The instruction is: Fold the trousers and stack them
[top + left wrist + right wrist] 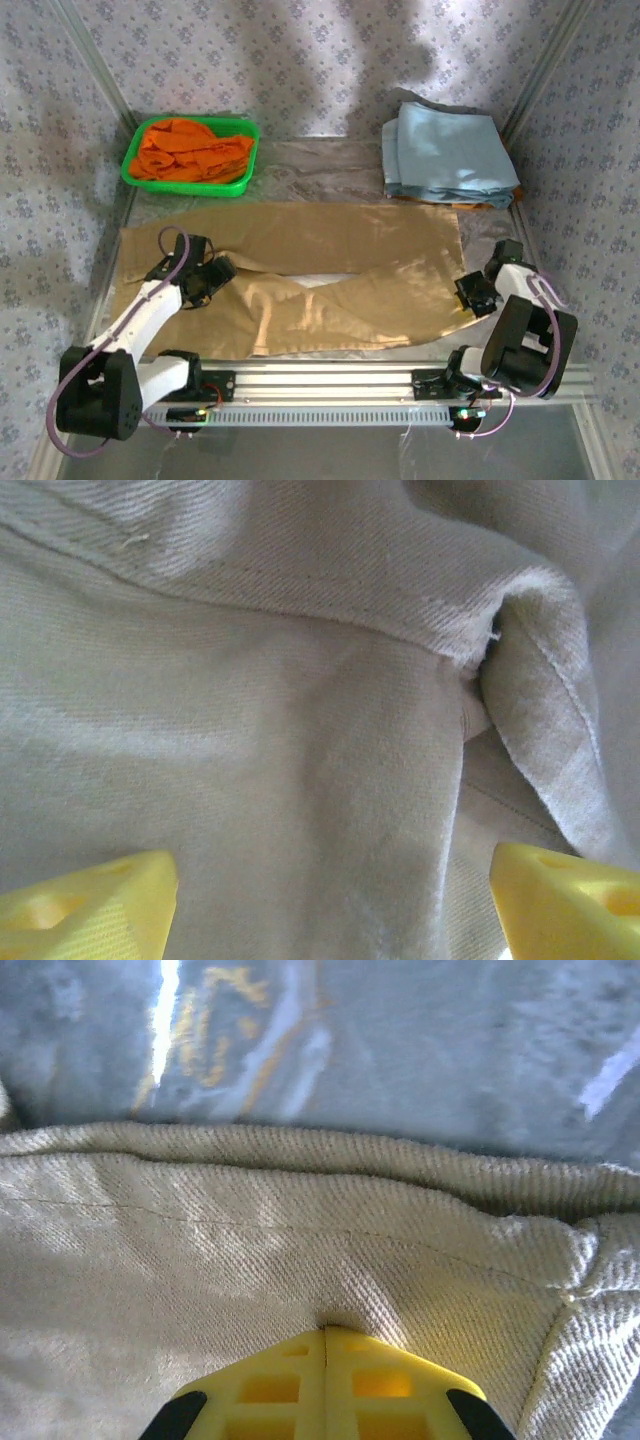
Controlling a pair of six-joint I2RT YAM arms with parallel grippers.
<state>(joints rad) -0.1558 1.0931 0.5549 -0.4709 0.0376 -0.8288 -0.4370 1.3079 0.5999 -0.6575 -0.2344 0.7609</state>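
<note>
The tan trousers (330,270) lie spread across the table, legs running to the right, with the front leg rumpled. My left gripper (213,276) hovers low over their left part. In the left wrist view its yellow fingers (85,905) stand wide apart over a seam and fold of the cloth (300,730), so the left gripper (325,910) is open and holds nothing. My right gripper (472,293) sits at the right end of the front leg. In the right wrist view it (325,1332) is shut, pinching a pucker of hem cloth (250,1240).
A green basket (190,187) holding an orange garment (190,150) stands at the back left. A stack of light blue garments (447,155) lies at the back right. Shiny table surface (400,1040) shows beyond the hem. A metal rail (330,380) runs along the near edge.
</note>
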